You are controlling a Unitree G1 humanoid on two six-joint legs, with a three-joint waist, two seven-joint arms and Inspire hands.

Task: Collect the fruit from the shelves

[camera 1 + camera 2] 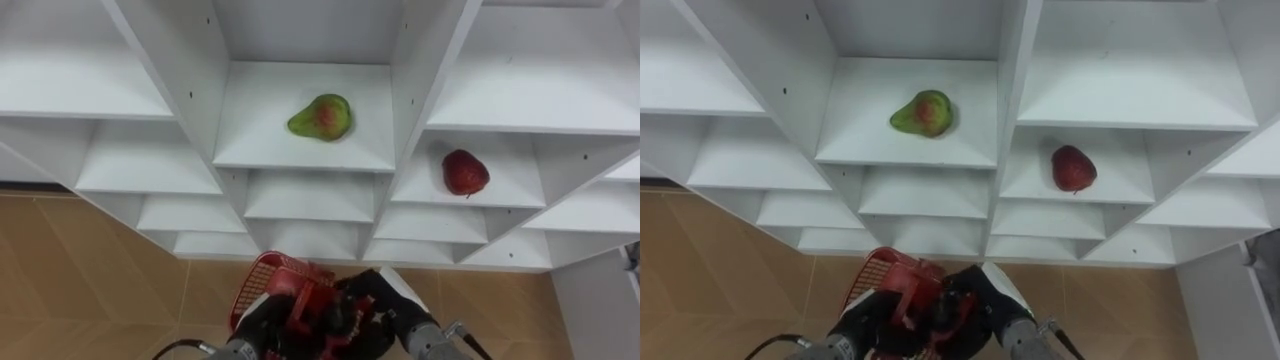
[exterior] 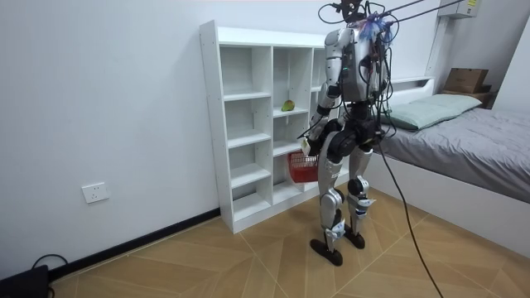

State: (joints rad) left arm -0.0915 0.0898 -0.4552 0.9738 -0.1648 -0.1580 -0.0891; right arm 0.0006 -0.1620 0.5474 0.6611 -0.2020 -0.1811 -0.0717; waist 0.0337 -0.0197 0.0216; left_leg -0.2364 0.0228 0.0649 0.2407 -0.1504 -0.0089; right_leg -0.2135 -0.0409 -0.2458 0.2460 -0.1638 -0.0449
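Note:
A green pear with a red blush lies on a shelf in the closet's middle column. One column to the right and a shelf lower sits a red fruit. Low in the eye views a red mesh basket hangs in front of me, well below both fruits. My left hand and right hand meet at its red handle, fingers curled round it. In the room view I stand facing the white closet with the basket at hip height.
The closet's other compartments hold nothing, and white dividers separate the columns. Wooden floor runs below the closet. A bed stands to my right at the room view's right.

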